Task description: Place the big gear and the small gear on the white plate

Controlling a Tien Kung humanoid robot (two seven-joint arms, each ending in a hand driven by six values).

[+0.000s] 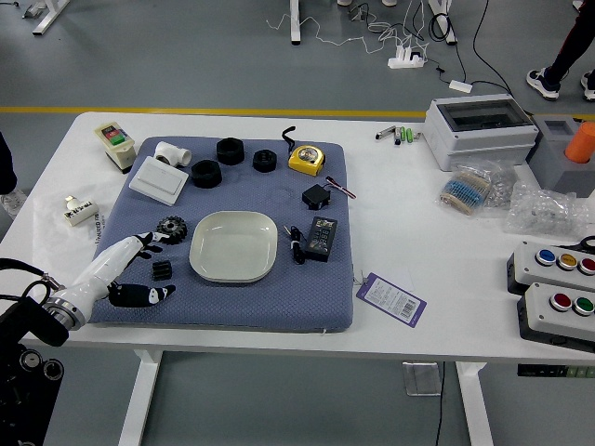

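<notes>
Big gear (172,229) and small gear (162,270) lie on the mat (307,302) beside the white plate (234,246), the left robot hand (104,270) open, fingers spread either side of the small one. Closing could knock the big gear, so near the fingertips, or pinch the small one askew and drop it.

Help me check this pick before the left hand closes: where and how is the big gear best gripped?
Probably by its toothed rim: the big gear is round and seems to lie flat, so thumb and fingers could pinch opposite edges. Come from the left, where the left hand is; the plate leaves less room right.
</notes>
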